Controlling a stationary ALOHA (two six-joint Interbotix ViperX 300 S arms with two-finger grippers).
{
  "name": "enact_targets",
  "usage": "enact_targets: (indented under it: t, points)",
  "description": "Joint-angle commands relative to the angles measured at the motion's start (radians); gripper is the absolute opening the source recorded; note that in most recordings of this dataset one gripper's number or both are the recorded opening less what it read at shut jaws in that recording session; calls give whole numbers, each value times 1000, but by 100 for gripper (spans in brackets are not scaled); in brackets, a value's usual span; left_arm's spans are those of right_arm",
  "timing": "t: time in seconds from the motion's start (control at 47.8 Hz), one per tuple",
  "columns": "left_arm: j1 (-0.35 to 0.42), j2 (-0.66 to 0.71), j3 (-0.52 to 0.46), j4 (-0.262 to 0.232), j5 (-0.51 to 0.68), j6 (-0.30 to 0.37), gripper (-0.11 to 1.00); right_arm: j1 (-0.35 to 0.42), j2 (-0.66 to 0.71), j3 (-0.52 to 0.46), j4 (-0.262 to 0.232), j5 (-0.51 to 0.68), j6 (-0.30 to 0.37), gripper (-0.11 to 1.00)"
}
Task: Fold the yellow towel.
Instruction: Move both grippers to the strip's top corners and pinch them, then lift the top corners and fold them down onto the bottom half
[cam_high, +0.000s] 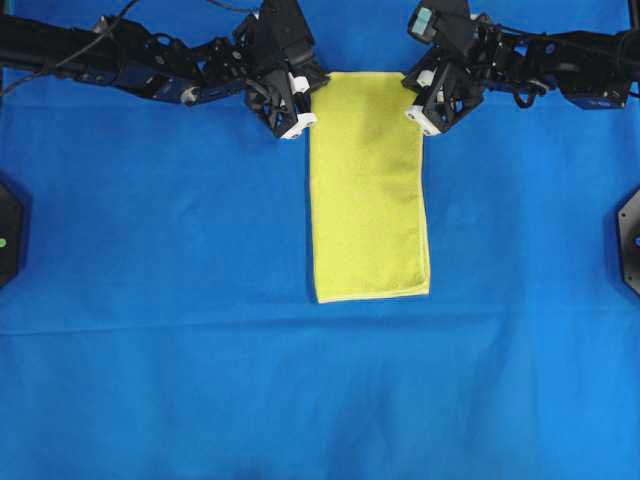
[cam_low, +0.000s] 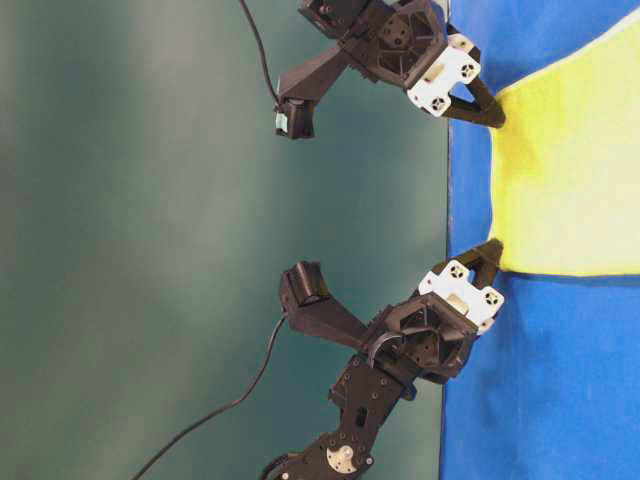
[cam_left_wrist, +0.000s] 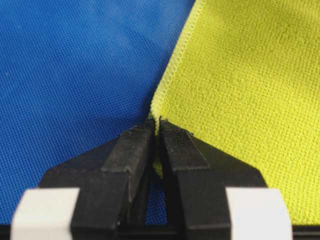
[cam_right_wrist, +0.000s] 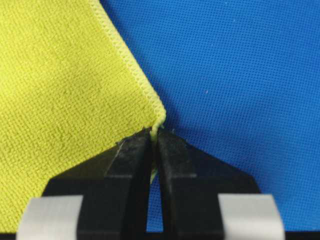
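Observation:
The yellow towel (cam_high: 368, 190) lies as a long narrow rectangle on the blue cloth, running from the far edge toward the middle. My left gripper (cam_high: 309, 104) is shut on its far left corner (cam_left_wrist: 156, 112). My right gripper (cam_high: 416, 100) is shut on the far right corner (cam_right_wrist: 159, 120). In both wrist views a sliver of yellow hem shows pinched between the black fingers (cam_left_wrist: 132, 150) (cam_right_wrist: 131, 152). From table level both grippers (cam_low: 492, 247) (cam_low: 498, 118) meet the towel (cam_low: 570, 170) at its corners, low on the surface.
A blue cloth (cam_high: 150, 300) covers the whole table. Black mounts sit at the left edge (cam_high: 8, 230) and right edge (cam_high: 630, 240). Both arms (cam_high: 120, 60) (cam_high: 560, 55) reach in along the far side.

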Motion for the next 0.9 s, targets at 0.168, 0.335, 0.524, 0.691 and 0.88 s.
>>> enact_targets:
  t: [0.168, 0.335, 0.524, 0.691, 0.88]
  points:
    - [3, -37, -28, 0, 3, 18, 3, -3, -14, -9, 21, -3, 2, 4]
    - [28, -61, -48, 0, 5, 61, 3, -20, -17, -25, 21, -3, 2, 4]
    - [69, -61, -80, 0, 26, 81, 3, -61, -17, -46, 18, -3, -2, 4]
    - [84, -67, -87, 0, 35, 92, 3, -80, -18, -60, 11, -2, -11, 4]
    - [81, -100, -74, 0, 51, 98, 3, -80, -41, -78, 3, 48, -14, 4]
